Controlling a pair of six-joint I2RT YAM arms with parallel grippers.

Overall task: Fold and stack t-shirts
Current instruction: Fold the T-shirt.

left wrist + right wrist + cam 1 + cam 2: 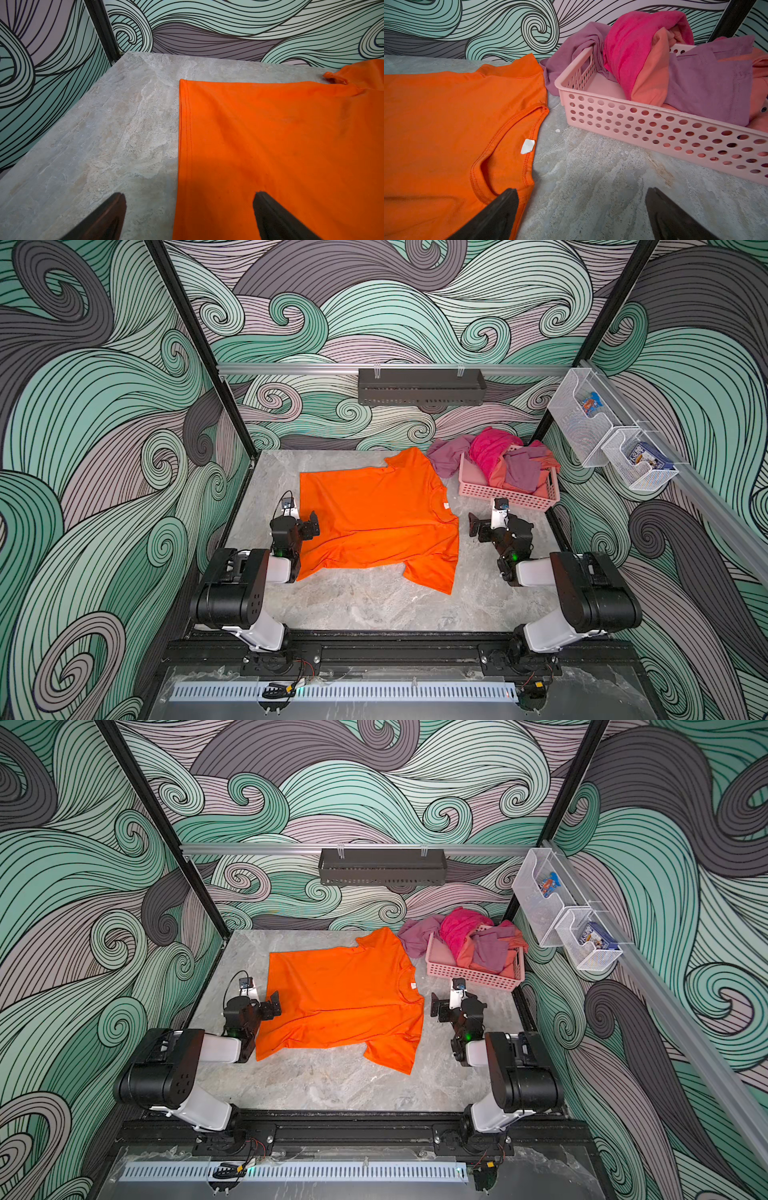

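One bright orange t-shirt (374, 518) (345, 998) lies spread flat on the marble table, with its neck and white label (527, 146) toward the right. My left gripper (311, 522) (189, 194) hovers open over the shirt's left hem edge (185, 128); one finger is over cloth, the other over bare table. Beside the collar (508, 128), my right gripper (473, 526) (582, 190) is open and holds nothing. One of its fingertips (508, 199) overlaps the shoulder edge.
A pink perforated basket (507, 497) (654, 128) at the back right holds crumpled magenta, mauve and coral garments (654, 62); a mauve one spills over its left side. A dark shelf (419, 387) hangs on the back wall. Wire bins (582, 423) hang on the right rail.
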